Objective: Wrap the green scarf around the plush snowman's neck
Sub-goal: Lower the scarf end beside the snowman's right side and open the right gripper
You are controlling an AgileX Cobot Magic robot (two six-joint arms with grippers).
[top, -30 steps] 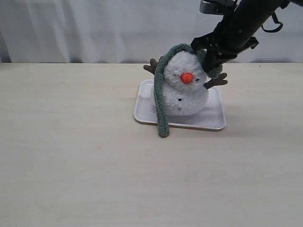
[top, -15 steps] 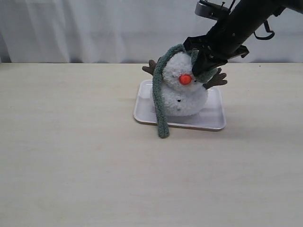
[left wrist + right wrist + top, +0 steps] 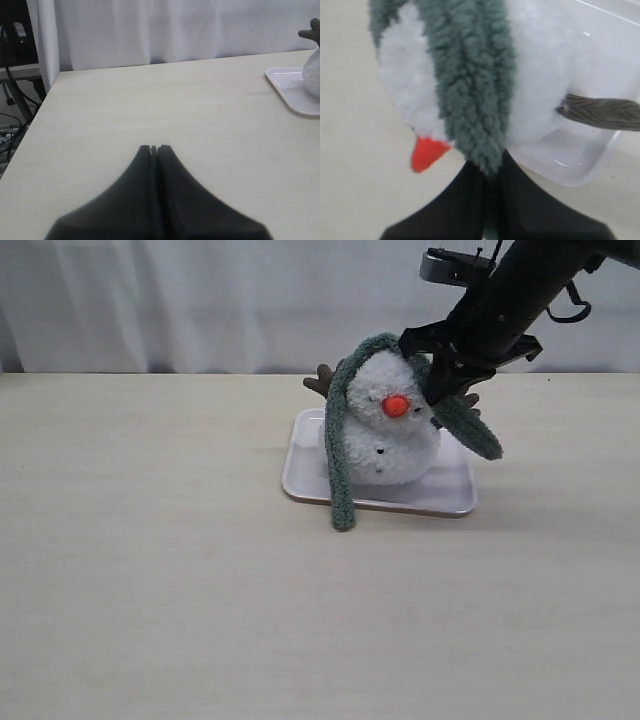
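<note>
- Far left, the left gripper (image 3: 154, 149) hovers over bare table (image 3: 150, 540), well apart from the work. Its fingers are pressed together with nothing between them.
- Next comes the green scarf (image 3: 338, 460). 1 long end hangs down the snowman's left-hand side as I look at it, crosses the tray's front rim and ends on the table.
- The plush snowman (image 3: 390, 445) sits on the white tray (image 3: 300, 475), leaning a little, with its orange nose (image 3: 396, 405) facing the room. The scarf arches over the crown of its head, not around the neck.
- To the right of the face, the right gripper (image 3: 440, 380) has its fingers clamped on the scarf partway along. The wrist view shows the fuzzy strip (image 3: 470, 90) running into the pinch.
- Furthest right, the scarf's other end dangles free below that grip, beside a brown twig arm.
- My reading: the job is roughly half done. The scarf is on the snowman, but it looks like a hood. I'd say it has to come down to the neck, and the 2 ends have to cross.
- I can read no brand, label or writing on anything here.
</note>
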